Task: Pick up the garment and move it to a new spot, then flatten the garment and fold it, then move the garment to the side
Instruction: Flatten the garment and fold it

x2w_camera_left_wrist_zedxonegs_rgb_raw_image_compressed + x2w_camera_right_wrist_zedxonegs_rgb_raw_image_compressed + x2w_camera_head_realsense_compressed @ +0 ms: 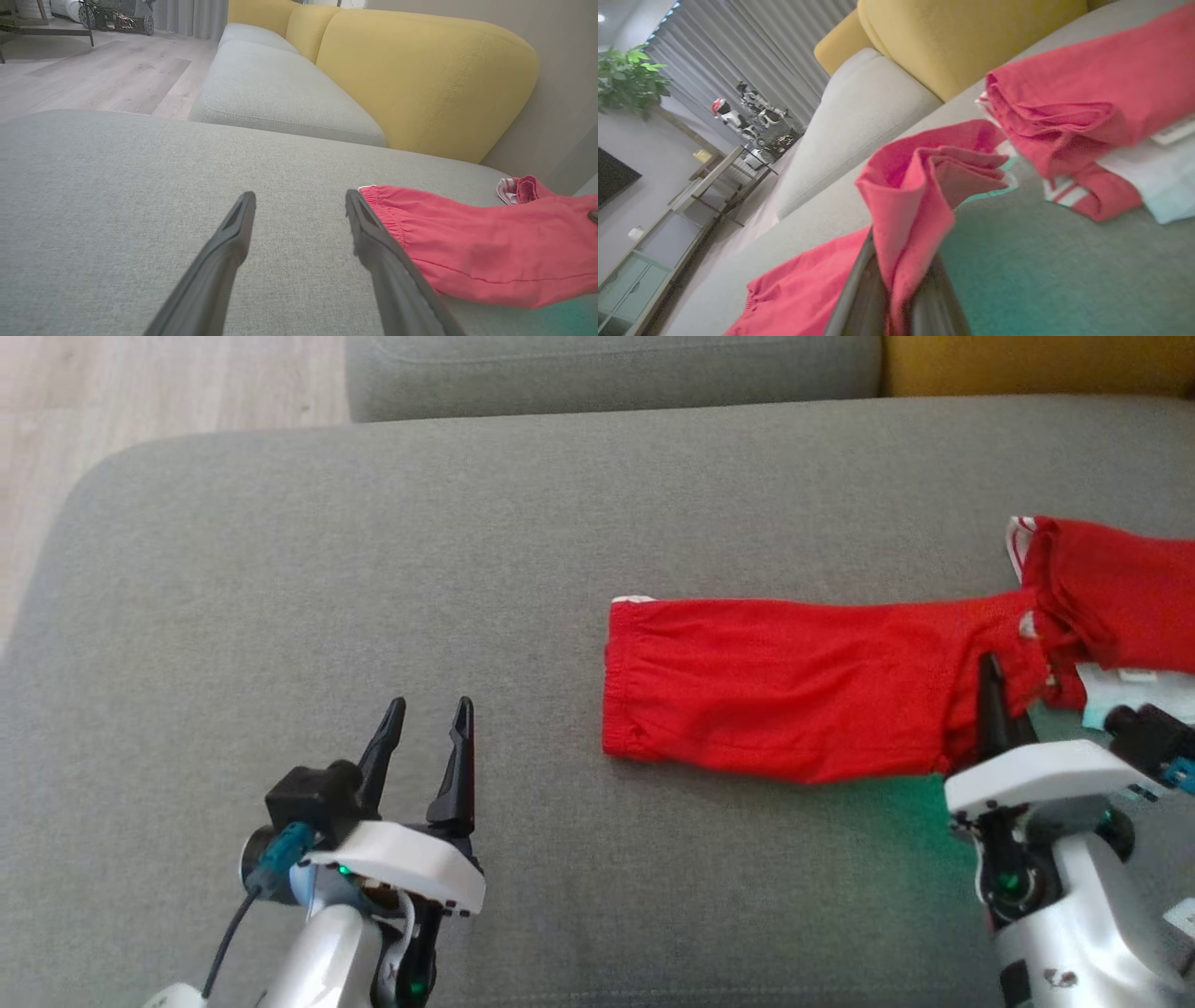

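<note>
Garment [794, 686], red pile [1111, 588] beside (grey sofa [373, 569])

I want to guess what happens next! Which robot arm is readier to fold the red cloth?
Probably right. The right end effector is shut on the red garment, with a fold raised. The left end effector stands open over the grey cushion, apart from the garment.

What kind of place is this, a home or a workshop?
Most likely a home living room: a grey sofa with yellow back cushions, long grey curtains, and a leafy plant.
</note>
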